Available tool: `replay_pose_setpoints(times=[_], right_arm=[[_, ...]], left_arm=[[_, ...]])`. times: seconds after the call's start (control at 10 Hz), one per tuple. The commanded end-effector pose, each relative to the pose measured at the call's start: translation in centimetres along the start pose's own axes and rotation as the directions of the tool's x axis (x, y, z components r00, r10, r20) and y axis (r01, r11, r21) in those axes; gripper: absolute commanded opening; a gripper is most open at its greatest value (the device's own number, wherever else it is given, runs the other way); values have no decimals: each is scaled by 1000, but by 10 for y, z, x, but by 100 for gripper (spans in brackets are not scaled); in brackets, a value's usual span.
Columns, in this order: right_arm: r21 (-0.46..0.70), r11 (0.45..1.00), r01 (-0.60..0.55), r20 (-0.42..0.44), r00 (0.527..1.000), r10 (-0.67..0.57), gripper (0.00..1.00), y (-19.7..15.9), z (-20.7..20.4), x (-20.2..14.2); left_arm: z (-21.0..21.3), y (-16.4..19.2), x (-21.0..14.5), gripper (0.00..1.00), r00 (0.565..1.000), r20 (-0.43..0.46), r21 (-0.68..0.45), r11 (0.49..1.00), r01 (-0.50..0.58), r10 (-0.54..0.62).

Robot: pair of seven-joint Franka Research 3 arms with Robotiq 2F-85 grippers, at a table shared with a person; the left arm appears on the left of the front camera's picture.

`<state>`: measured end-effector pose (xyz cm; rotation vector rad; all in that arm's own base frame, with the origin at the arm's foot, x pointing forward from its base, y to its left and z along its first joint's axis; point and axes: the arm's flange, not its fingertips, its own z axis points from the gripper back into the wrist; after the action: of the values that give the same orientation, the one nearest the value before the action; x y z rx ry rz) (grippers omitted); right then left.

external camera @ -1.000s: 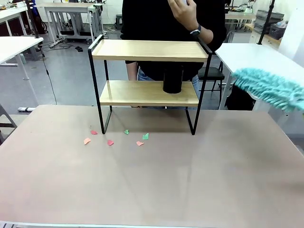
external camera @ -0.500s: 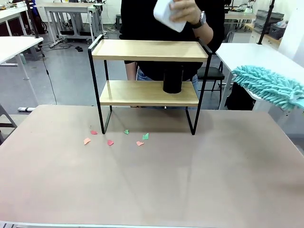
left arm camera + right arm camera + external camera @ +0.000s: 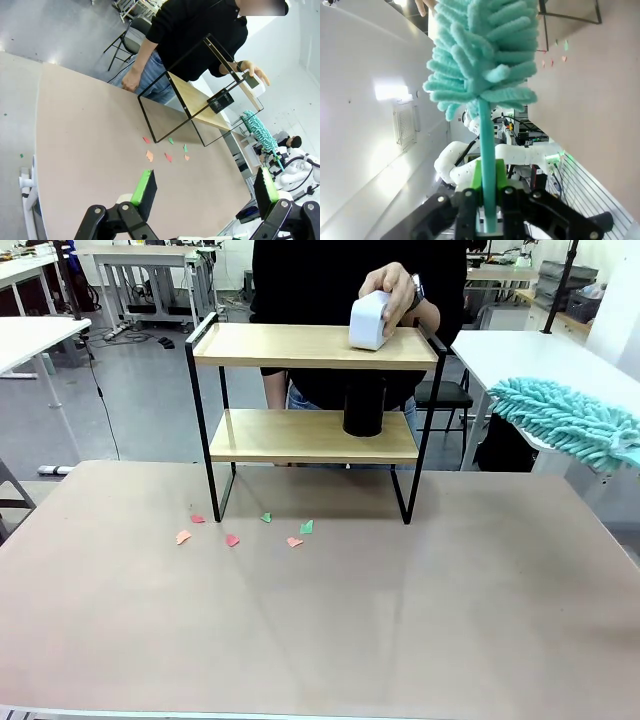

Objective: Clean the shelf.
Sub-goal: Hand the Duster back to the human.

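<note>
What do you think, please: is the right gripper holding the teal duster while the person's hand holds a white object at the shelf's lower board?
Not quite. The front view shows the person's hand holding the white object at the top board of the shelf, not the lower one. The right gripper does hold the teal duster.

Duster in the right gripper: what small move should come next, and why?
Probably carry the teal duster left toward the shelf's top board: the right gripper grips it right of the shelf, while a person's hand holds a white container there.
</note>
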<state>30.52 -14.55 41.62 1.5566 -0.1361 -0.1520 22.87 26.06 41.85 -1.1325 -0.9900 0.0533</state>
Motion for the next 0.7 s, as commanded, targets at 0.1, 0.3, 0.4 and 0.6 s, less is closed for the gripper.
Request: replay_pose_setpoints(times=[0.1,0.3,0.4,0.6], right_arm=[[-1,1000,-10,-10,1000,10,12,3,4,-2],[42,987,-153,-56,986,155,12,28,-5,-4],[100,947,-304,-122,941,315,12,72,-5,-17],[128,894,-430,-424,791,441,12,141,-29,-47]], left_arm=[[-2,-1,0,100,1000,15,-14,1000,22,-22],[-27,-33,7,100,995,-92,-206,979,12,-31],[-51,-76,15,100,974,-187,-327,943,62,-128],[-100,-150,3,100,829,-451,-554,832,30,-330]])
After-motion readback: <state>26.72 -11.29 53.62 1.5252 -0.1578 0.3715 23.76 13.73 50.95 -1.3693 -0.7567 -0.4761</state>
